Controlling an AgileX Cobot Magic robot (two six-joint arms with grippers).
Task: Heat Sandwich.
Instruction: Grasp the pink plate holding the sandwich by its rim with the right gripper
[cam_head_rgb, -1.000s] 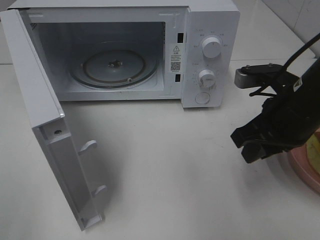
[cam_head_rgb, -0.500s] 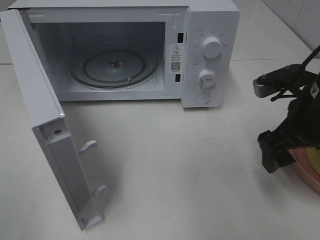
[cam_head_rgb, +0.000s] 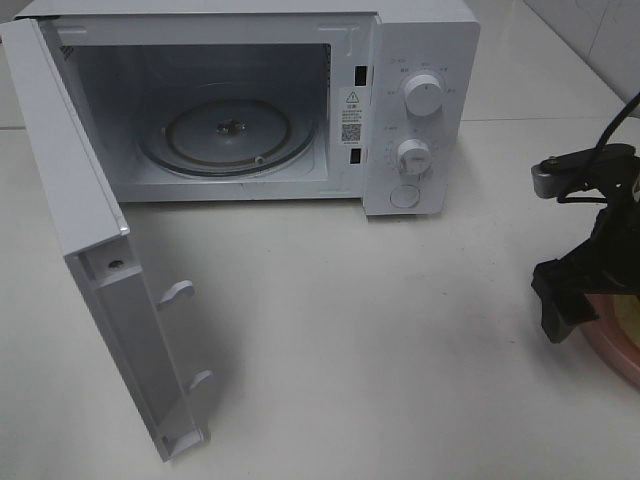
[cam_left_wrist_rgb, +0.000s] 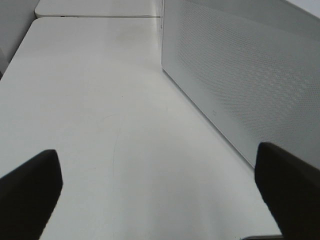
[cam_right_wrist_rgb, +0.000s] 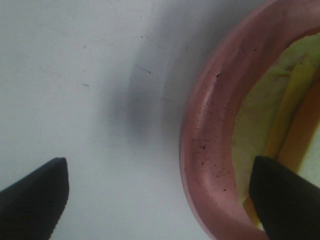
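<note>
Right wrist: sandwich (cam_right_wrist_rgb: 260, 117) just beside right tool (cam_right_wrist_rgb: 160, 200)

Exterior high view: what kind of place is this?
Likely a kitchen-style test counter: a white microwave, door open, on a pale table, and a pink plate holding a sandwich.

The sandwich (cam_right_wrist_rgb: 265, 110) lies in the pink plate (cam_right_wrist_rgb: 207, 150), just inside its raised rim. Only part of it shows: a pale yellow-green surface, with a brighter yellow strip and an orange band running beside it.
</note>
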